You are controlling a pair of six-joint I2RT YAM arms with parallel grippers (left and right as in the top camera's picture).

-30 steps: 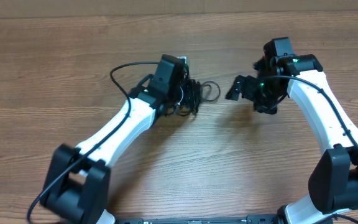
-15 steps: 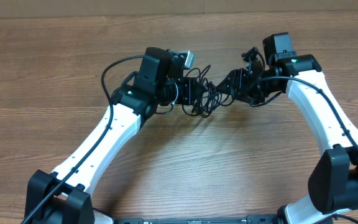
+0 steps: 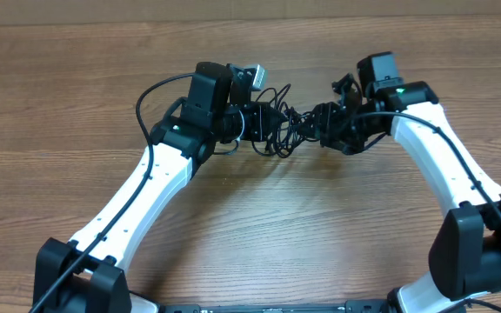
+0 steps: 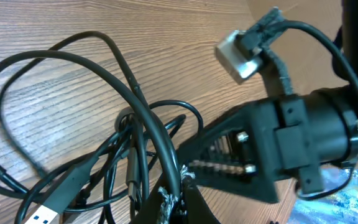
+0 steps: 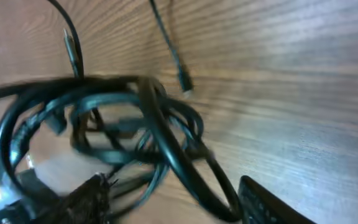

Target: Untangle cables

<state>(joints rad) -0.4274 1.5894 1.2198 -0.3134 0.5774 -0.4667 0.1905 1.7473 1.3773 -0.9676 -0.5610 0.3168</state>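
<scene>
The cables (image 3: pixel 282 129) form a small black knotted bundle between my two grippers at the table's far middle. My left gripper (image 3: pixel 256 123) is shut on one black strand of the cables (image 4: pixel 135 118), pinched between its jaws (image 4: pixel 180 198). A plug with a pale blue-white tip (image 4: pixel 41 216) lies at the lower left of that view. My right gripper (image 3: pixel 326 123) has come in from the right, and its body (image 4: pixel 303 130) fills the right side of the left wrist view. Its fingers (image 5: pixel 87 198) stand apart around loops of the cables (image 5: pixel 160 124); the right gripper (image 5: pixel 176 202) is open, and one loop rests against its right finger.
The wooden table (image 3: pixel 259 226) stretches bare in front of the arms, and its far edge (image 3: pixel 459 12) runs along the top. A thicker black arm wire (image 3: pixel 150 96) arcs out to the left of the left wrist. A loose thin plug end (image 5: pixel 184 81) lies on the wood.
My right gripper has moved left into the bundle and its jaws have narrowed around the loops. My left gripper, still shut on its strand, moved up with the bundle.
</scene>
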